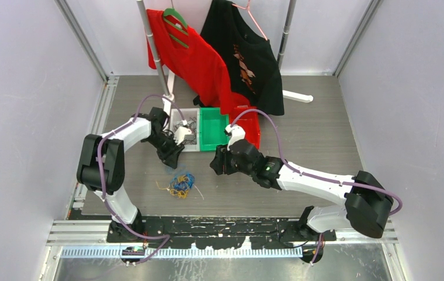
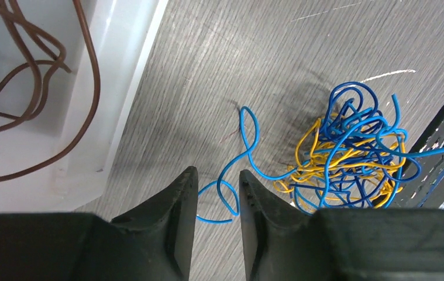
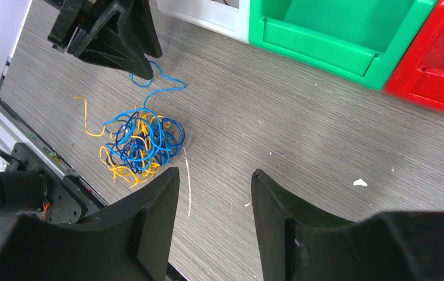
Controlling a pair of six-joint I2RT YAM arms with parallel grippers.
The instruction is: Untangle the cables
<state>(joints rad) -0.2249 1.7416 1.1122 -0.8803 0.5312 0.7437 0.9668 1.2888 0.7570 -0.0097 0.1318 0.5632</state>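
Note:
The cables (image 1: 181,184) lie as a fist-sized clump of blue and yellow strands on the grey table, between the two arms. In the left wrist view the clump (image 2: 348,152) sits to the right, and one loose blue strand (image 2: 226,196) curls out of it and loops on the table in the gap between the jaws. My left gripper (image 2: 218,175) is open with a narrow gap and nothing pinched. My right gripper (image 3: 214,174) is open and empty over bare table, just right of the clump (image 3: 140,140). The left gripper (image 3: 143,67) hangs over the strand's far end.
A white bin (image 1: 175,136) holding brown wires (image 2: 26,88), a green bin (image 1: 213,127) and a red bin (image 1: 248,126) stand in a row behind the grippers. A red shirt (image 1: 196,58) and a black shirt (image 1: 248,52) hang at the back. The table's near edge rail (image 3: 44,175) runs close to the clump.

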